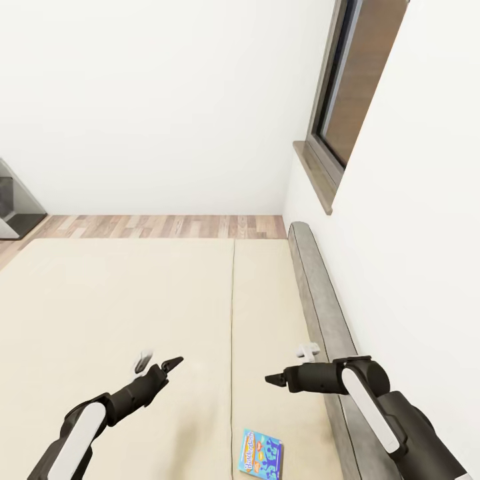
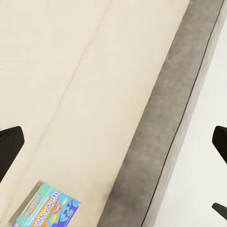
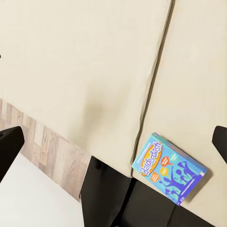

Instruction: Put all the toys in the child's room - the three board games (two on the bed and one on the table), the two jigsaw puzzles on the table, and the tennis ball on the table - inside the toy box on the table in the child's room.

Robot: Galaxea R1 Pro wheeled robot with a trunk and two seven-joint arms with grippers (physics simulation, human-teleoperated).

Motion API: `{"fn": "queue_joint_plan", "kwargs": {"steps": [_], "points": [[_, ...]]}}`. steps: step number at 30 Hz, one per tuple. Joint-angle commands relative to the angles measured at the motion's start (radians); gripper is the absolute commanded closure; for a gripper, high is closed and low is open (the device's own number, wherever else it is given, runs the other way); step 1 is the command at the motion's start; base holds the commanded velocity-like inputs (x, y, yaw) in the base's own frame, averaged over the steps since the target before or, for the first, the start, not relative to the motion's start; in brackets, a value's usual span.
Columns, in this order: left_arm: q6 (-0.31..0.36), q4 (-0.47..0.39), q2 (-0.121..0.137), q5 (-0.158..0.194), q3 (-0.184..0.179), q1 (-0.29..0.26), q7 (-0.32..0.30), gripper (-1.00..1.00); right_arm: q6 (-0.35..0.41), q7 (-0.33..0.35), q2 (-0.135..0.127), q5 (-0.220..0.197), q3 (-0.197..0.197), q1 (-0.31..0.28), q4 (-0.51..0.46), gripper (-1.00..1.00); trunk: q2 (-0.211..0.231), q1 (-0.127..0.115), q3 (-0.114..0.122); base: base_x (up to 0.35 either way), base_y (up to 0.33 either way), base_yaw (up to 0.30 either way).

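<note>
Blue cartoon-lidded board game box point(image 1: 261, 453): flat on the beige mattress point(image 1: 120, 300), near the grey headboard point(image 1: 320, 293).
Left gripper point(image 1: 172, 364): above the mattress, fingers wide, empty.
Right gripper point(image 1: 275, 379): above the mattress, fingers wide, empty.

A: How is the light?
B: Bright, even and soft; the white wall point(image 1: 167, 100) is nearly blown out.
A: Shadows?
B: Faint ones only, on the mattress point(image 1: 120, 300) beneath the arms.
A: Sharpness?
B: Slightly soft throughout, with straight lines leaning toward the head view's edges.
</note>
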Motion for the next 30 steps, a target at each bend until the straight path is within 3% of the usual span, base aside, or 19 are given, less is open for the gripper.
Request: {"fn": "queue_joint_plan", "kwargs": {"steps": [1,11,13,18,19,21,24,25,30], "points": [[0.006,0.0,0.0,0.0,0.002,-0.001,-0.003,-1.0,0.002,0.01,-0.001,0.01,0.001,-0.001,-0.001,-1.0,-0.002,0.001,-0.002,0.0,0.0,0.0],[0.008,0.005,0.001,-0.001,-0.004,-0.004,0.034,-1.0,-0.009,0.009,0.001,0.011,0.002,-0.001,0.007,-1.0,-0.002,0.001,-0.002,0.0,0.0,0.0],[0.008,0.006,0.004,-0.011,-0.029,-0.007,0.051,-1.0,-0.015,0.008,0.002,0.011,0.003,-0.001,0.009,-1.0,-0.002,0.001,-0.002,0.0,0.0,0.0],[0.011,0.008,0.003,-0.032,-0.043,-0.013,0.056,-1.0,-0.018,0.008,0.002,0.011,0.003,-0.001,0.009,-1.0,-0.002,0.001,-0.002,0.0,0.0,0.0],[0.015,0.021,0.002,-0.057,-0.052,-0.02,0.059,-1.0,-0.021,0.008,0.002,0.011,0.004,-0.001,0.009,-1.0,-0.002,0.001,-0.002,0.0,0.0,0.0],[0.017,0.038,0.001,-0.07,-0.055,-0.028,0.062,-1.0,-0.021,0.008,0.002,0.011,0.004,-0.001,0.01,-1.0,-0.002,0.001,-0.002,0.0,0.0,0.0],[0.017,0.069,0.001,-0.078,-0.056,-0.039,0.061,-1.0,-0.022,0.008,0.002,0.011,0.003,-0.002,0.013,-1.0,-0.002,0.001,-0.004,0.0,0.0,0.0],[0.018,0.146,0.0,-0.087,-0.058,-0.072,0.056,-1.0,-0.022,0.008,0.002,0.01,0.001,-0.004,0.038,-1.0,-0.002,0.001,-0.005,0.0,0.0,0.0],[0.018,0.183,-0.001,-0.089,-0.06,-0.089,0.053,-1.0,-0.023,0.008,0.002,0.01,0.001,-0.006,0.053,-1.0,-0.002,0.001,-0.012,0.0,0.0,0.0]]}}
